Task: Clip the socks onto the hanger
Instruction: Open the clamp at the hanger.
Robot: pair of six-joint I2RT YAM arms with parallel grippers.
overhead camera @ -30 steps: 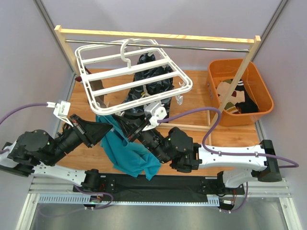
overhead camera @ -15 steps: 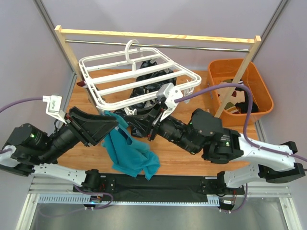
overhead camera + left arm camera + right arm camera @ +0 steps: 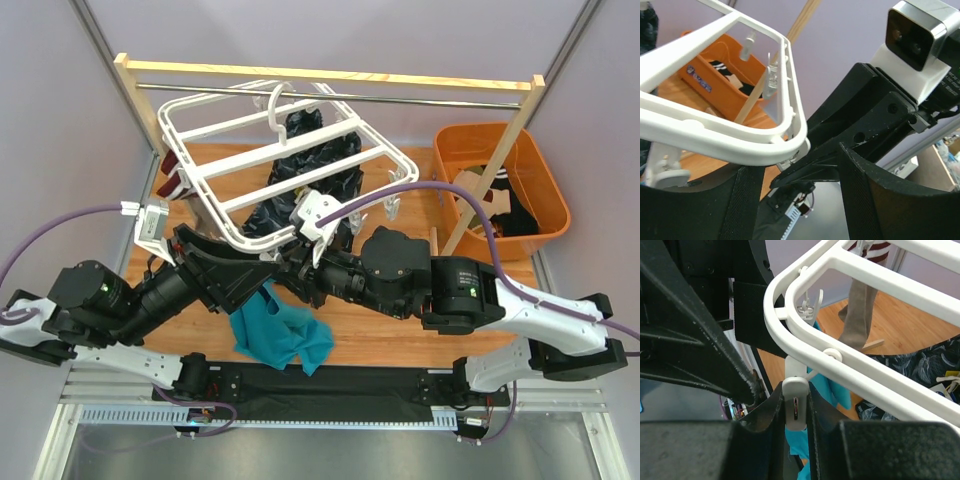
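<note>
left hand [image 3: 800, 200] fingers apart | right hand [image 3: 795, 416] clamped on hanger clip [image 3: 795, 390] | teal sock [image 3: 282, 335] apparently hanging below

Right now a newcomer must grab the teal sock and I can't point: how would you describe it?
Find the white hanger on the wooden rack's rail. Under its near corner is the teal sock. It alone is bright teal; the cloth behind it is dark and patterned.
</note>
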